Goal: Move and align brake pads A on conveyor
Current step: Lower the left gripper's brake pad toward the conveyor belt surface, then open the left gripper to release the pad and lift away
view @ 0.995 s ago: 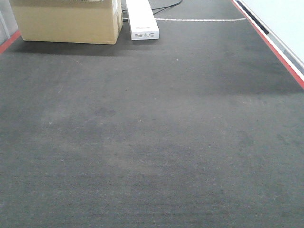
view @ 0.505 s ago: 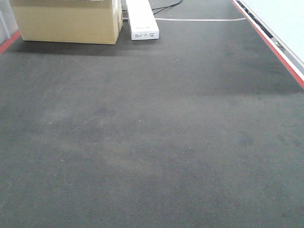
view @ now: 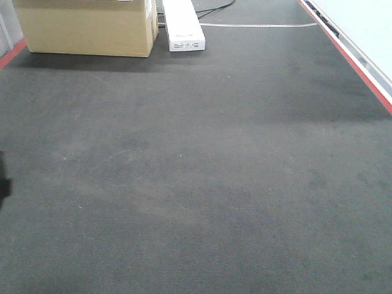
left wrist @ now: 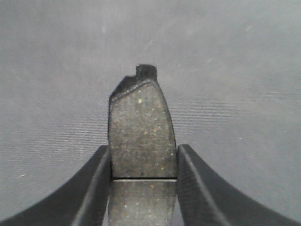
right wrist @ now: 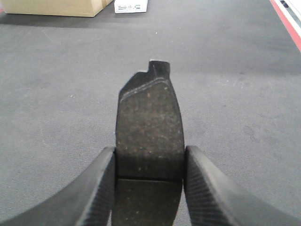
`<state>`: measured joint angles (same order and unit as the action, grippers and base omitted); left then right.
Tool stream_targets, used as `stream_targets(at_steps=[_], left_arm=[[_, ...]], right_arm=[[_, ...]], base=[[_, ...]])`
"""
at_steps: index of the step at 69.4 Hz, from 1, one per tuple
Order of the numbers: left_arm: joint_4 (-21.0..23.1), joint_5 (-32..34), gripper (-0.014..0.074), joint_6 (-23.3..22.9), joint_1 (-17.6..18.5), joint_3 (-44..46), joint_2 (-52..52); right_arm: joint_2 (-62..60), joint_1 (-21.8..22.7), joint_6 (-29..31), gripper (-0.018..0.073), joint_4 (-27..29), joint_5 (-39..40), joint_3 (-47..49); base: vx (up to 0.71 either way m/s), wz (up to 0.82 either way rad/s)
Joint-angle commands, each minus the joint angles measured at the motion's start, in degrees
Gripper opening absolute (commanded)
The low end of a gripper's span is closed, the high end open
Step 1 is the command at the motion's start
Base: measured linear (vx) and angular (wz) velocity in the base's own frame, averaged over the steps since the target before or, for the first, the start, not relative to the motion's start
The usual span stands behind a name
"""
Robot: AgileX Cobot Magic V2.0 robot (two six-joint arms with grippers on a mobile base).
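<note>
Front view, left to right
- Dark blurred shape (view: 3, 184): is intruding at the left edge; what it is cannot be told.
- Cardboard box (view: 86, 30): tan, is sitting at the far left of the belt.
- White box (view: 182, 27): long and narrow, is lying just beside the cardboard box.
- Conveyor (view: 196, 184): wide charcoal belt with a felt-like nap, is filling the view. A pale seam line (view: 257, 25) is crossing it at the far end.
- Red edge stripe (view: 349, 58): is running along the belt's right side.

Left wrist view
- Left tool (left wrist: 143, 148): its two black fingers (left wrist: 96, 188) are pinching the first brake pad by its long sides.
- First brake pad (left wrist: 141, 127): dark grey with pale speckles, oblong and slightly curved. It is pointing away from the camera over the conveyor. A thin groove is crossing it level with the fingers, and a small square tab is jutting from its far end. It is not touching the belt.

Right wrist view
- Right tool (right wrist: 150, 149): its ribbed black fingers (right wrist: 99, 188) are clamping the second brake pad at both long sides.
- Second brake pad (right wrist: 150, 122): dark grey-brown and grainy, with the same curved oblong shape. A groove is crossing it between the fingers and an end tab is standing at the far tip. It is being held over the conveyor, pointing toward the two boxes.
</note>
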<state>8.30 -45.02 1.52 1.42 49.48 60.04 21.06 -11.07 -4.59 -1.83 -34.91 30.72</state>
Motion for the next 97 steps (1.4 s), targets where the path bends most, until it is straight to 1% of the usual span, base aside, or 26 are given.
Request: stream_targets(at_steps=[1, 17, 25, 31, 37, 40, 54, 60, 65, 71, 80, 97], left_arm=[[0.62, 5.46, 0.0004, -1.14, 0.27, 3.31, 6.46], [0.38, 8.96, 0.0016, -1.14, 0.22, 3.96, 19.7], [0.31, 10.79, 0.0045, -1.14, 0.22, 3.96, 24.77], [0.31, 13.09, 0.0083, -1.07, 0.22, 3.96, 27.87], [0.31, 14.99, 0.0142, -0.92, 0.22, 3.96, 30.09], [0.31, 15.83, 0.019, -0.92, 0.22, 3.96, 31.13], [0.27, 16.09, 0.0412, -0.41, 0.22, 3.96, 34.65], [0.25, 16.24, 0.0475, 0.54, 0.22, 4.29, 34.92], [0.2, 15.16, 0.0496, 1.94, 0.22, 5.33, 33.9], [0.2, 14.11, 0.0495, 3.07, 0.22, 5.77, 30.41], [0.2, 12.13, 0.0479, 3.58, 0.22, 5.36, 21.39], [0.25, 14.12, 0.0444, 3.9, 0.22, -1.17, 1.96]], right_arm=[[0.49, 0.24, 0.48, -0.0007, -0.52, 5.6, 1.65], [0.49, 0.24, 0.48, -0.0007, -0.52, 5.6, 1.65], [0.49, 0.24, 0.48, -0.0007, -0.52, 5.6, 1.65], [0.49, 0.24, 0.48, -0.0007, -0.52, 5.6, 1.65], [0.49, 0.24, 0.48, -0.0007, -0.52, 5.6, 1.65], [0.49, 0.24, 0.48, -0.0007, -0.52, 5.6, 1.65], [0.49, 0.24, 0.48, -0.0007, -0.52, 5.6, 1.65], [0.49, 0.24, 0.48, -0.0007, -0.52, 5.6, 1.65], [0.49, 0.24, 0.48, -0.0007, -0.52, 5.6, 1.65], [0.49, 0.24, 0.48, -0.0007, -0.52, 5.6, 1.65], [0.49, 0.24, 0.48, -0.0007, -0.52, 5.6, 1.65], [0.49, 0.24, 0.48, -0.0007, -0.52, 5.6, 1.65]], base=[[0.0, 0.0], [0.0, 0.0], [0.0, 0.0], [0.0, 0.0], [0.0, 0.0], [0.0, 0.0], [0.0, 0.0], [0.0, 0.0], [0.0, 0.0], [0.0, 0.0], [0.0, 0.0], [0.0, 0.0]])
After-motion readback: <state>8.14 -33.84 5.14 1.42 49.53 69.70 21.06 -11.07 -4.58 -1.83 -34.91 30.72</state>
